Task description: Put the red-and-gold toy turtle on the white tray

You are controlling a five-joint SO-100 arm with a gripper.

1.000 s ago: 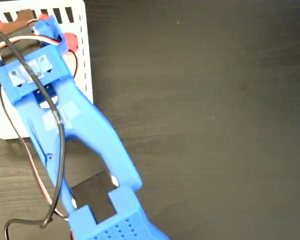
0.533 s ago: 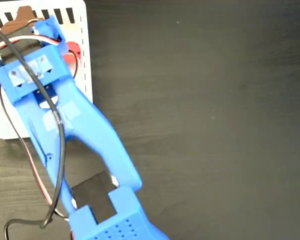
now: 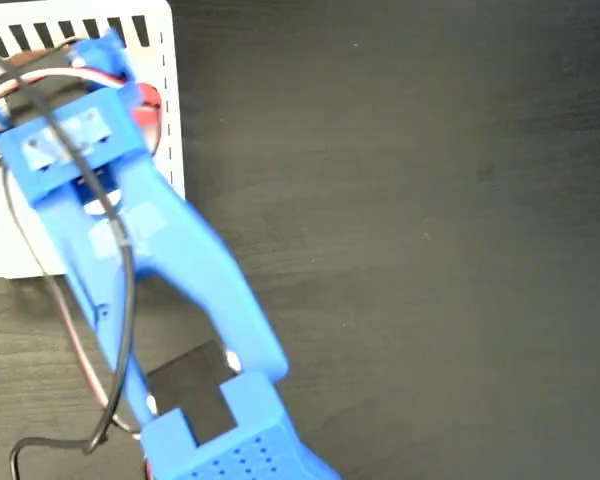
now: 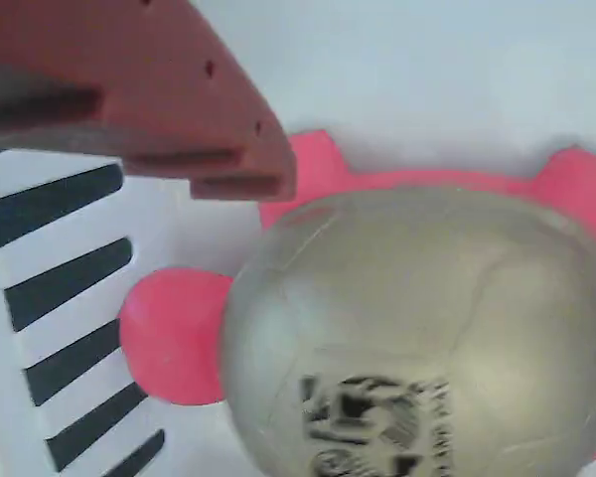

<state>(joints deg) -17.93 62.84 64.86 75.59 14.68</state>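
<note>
Overhead fixed view: a blue robot arm (image 3: 170, 290) stretched from the bottom edge up to the top-left corner, w/ black, red and white cables (image 3: 120, 300) running along it, over a dark wood-grain surface (image 3: 410, 250). The arm's head sat above a white tray (image 3: 170, 120) w/ black slanted slots along its edges; just a sliver of the red-and-gold turtle (image 3: 148, 100) peeked out beside the arm, near the tray's right side. Wrist view, close and a bit blurred: the turtle (image 4: 417, 338) lay on the tray (image 4: 427, 70), gold domed shell up w/ a black square code mark, coral head pointing left toward the slots, feet showing at the top. One reddish finger (image 4: 159, 99) of the tool hung at upper left, apart from the shell; the tool looked released, nothing clamped in it.
</note>
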